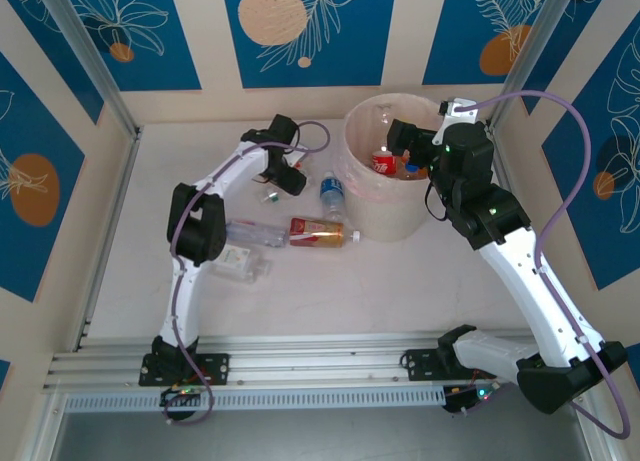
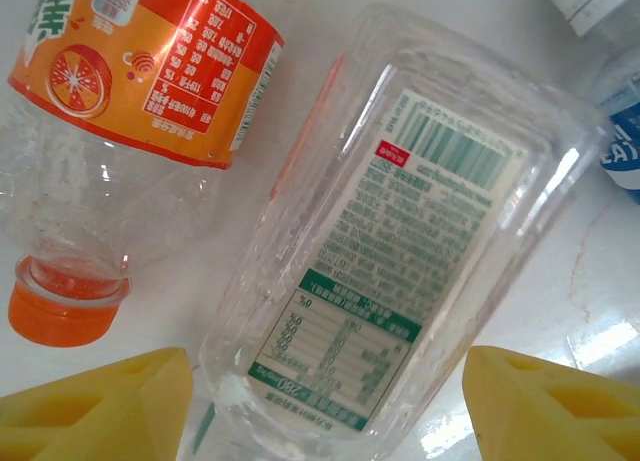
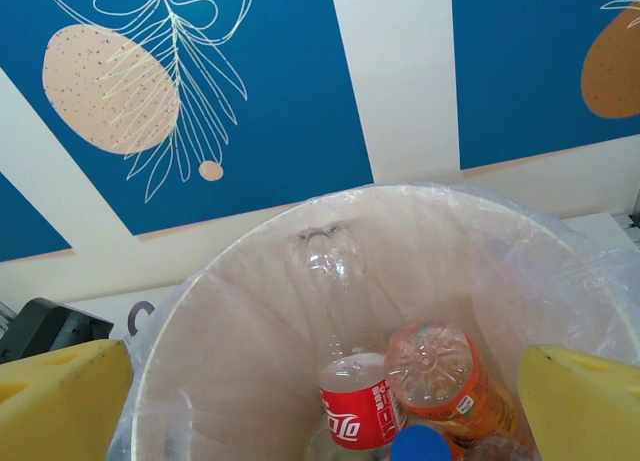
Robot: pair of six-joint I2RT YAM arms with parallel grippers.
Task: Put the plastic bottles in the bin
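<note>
**Left gripper (image 2: 328, 359) straddles clear bottle beside part-filled bin**

The left gripper's yellow fingers (image 2: 100, 406) stand apart on either side of a clear bottle with a white-and-green label (image 2: 400, 271), which lies flat on the table (image 1: 400, 281). Whether either finger touches it cannot be told. Just beside it lies an orange-capped bottle (image 2: 130, 91) with an orange label, its cap pointing back toward the gripper.

Seen from overhead, more plastic bottles lie on the table to the left of the bin (image 1: 352, 156), a round cream-white bucket lined with a thin plastic bag. A blue-labelled bottle (image 1: 332, 194) sits near its wall. A brown-and-red-labelled bottle (image 1: 318, 232) lies on its side, end to end with a plain clear bottle (image 1: 255, 234). A crushed clear bottle (image 1: 245, 263) lies closer to the arm bases.

The right gripper (image 3: 327, 351) hangs over the bin's mouth, its fingers wide apart and holding nothing. Inside the bin lie a red cola bottle (image 3: 355, 411), an orange-labelled bottle (image 3: 440, 376) with its base turned up, and a blue cap (image 3: 420, 446). The cola bottle's clear end (image 3: 325, 271) leans toward the far wall. Blue wall panels (image 3: 250, 81) with leaf drawings stand behind.
</note>
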